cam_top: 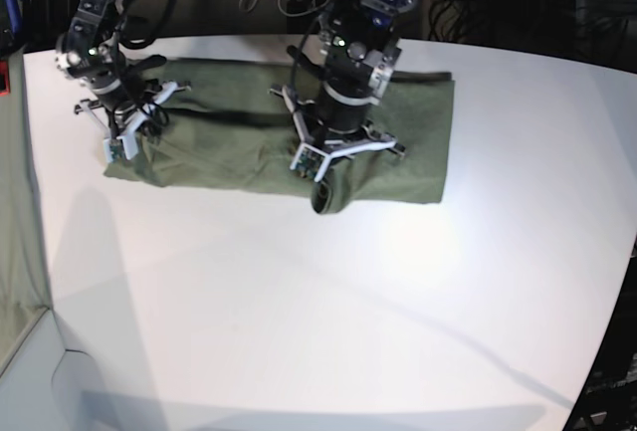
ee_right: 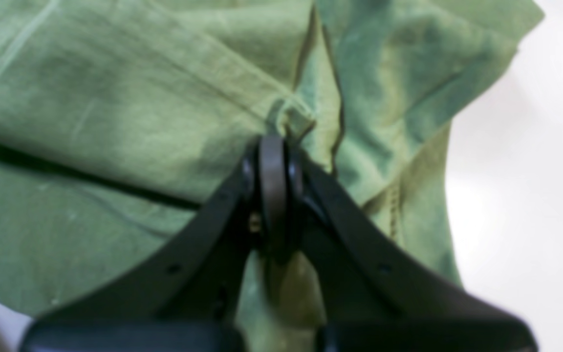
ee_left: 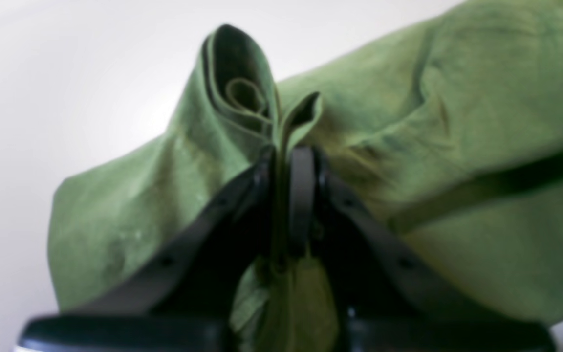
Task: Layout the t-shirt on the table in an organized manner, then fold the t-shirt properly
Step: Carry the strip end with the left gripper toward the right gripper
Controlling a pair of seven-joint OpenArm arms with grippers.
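Your left claw [ee_left: 281,156] is clamped on a rolled pinch of the t-shirt [ee_left: 457,98], lifting its near edge off the table [cam_top: 299,302]. Your right claw [ee_right: 272,146] grips a fold at the shirt's other end. Between them, the shirt lies bunched across the table's far side.

both hands [ee_left: 281,156] [ee_right: 272,146] clamped closed.

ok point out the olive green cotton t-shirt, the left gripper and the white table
olive green cotton t-shirt [cam_top: 418,142], base view, flat right part of the cloth
left gripper [ee_left: 289,156], left wrist view, tips pinching a fold
smooth white table [cam_top: 299,312], base view, bare near surface
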